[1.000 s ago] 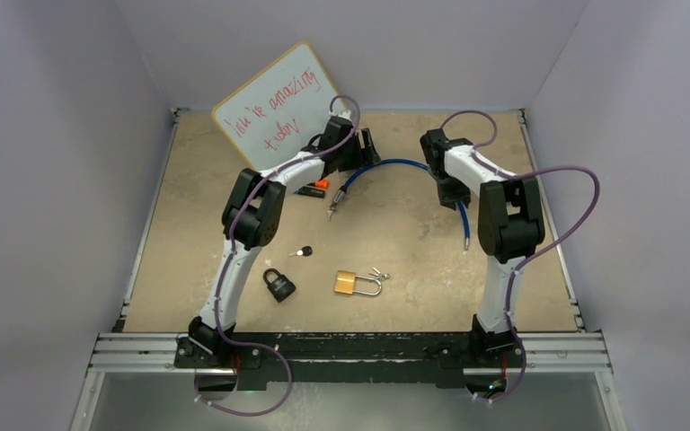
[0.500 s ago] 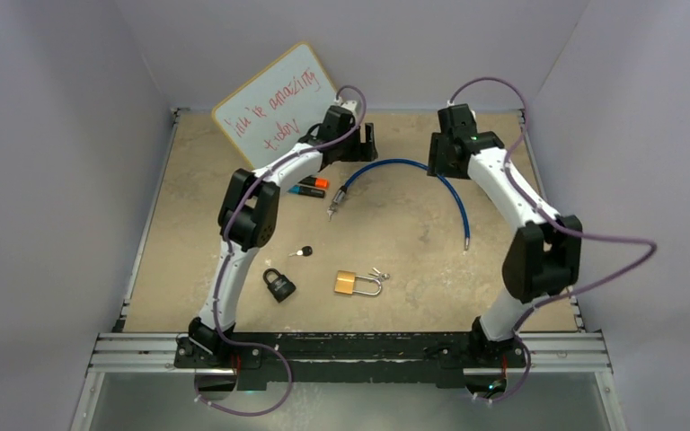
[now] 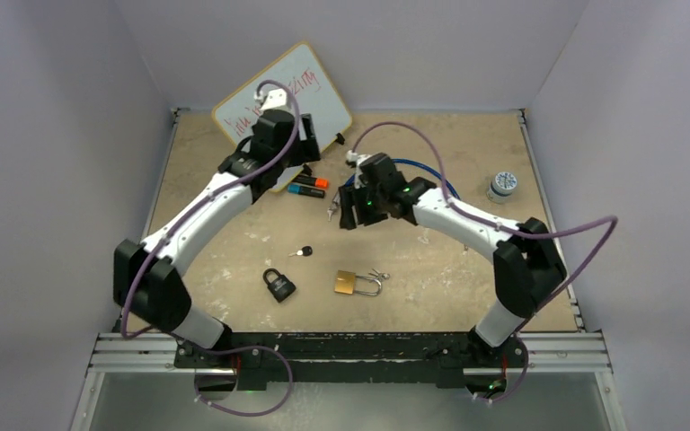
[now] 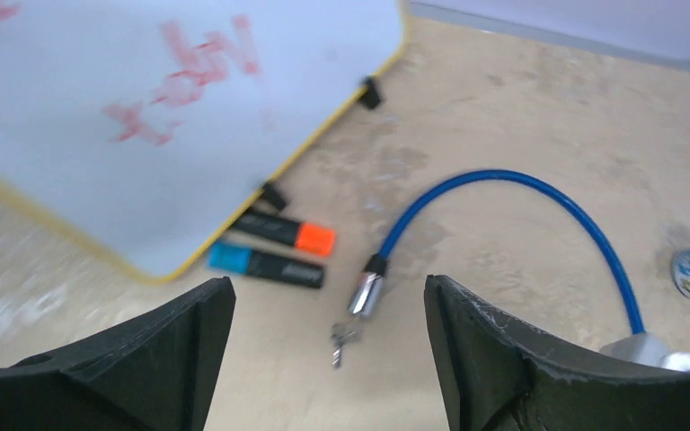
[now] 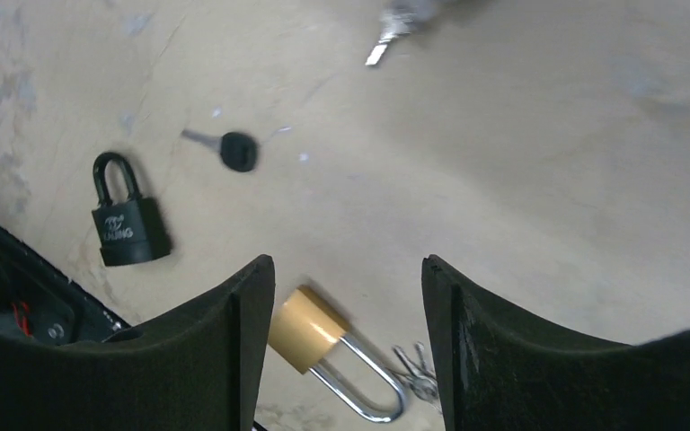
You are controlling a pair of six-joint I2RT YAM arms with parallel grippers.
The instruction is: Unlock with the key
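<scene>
Two tools, both released and empty. The right tool (image 5: 346,269) hangs with its jaws spread wide over the middle of the desk (image 5: 548,180). The brass padlock (image 5: 310,334) lies right under the gap, with a ring of small keys (image 5: 418,379) just beside its shackle. Further out lie the black-headed key (image 5: 234,151) and, near it but apart, the black padlock (image 5: 126,224) with its shackle shut. The left tool (image 4: 323,332), likewise spread and holding nothing, is up at the far side above the blue cable lock (image 4: 521,184), two markers (image 4: 278,233) and the whiteboard (image 4: 144,135).

No key sits in either padlock, so this looks like the reach for a key, the opening step. Which lock is meant I cannot tell. The next move likely calls for the right tool to come down to the desk surface and pinch a thin, flat key by its head. The other tool would then need to steady the matching lock body.
</scene>
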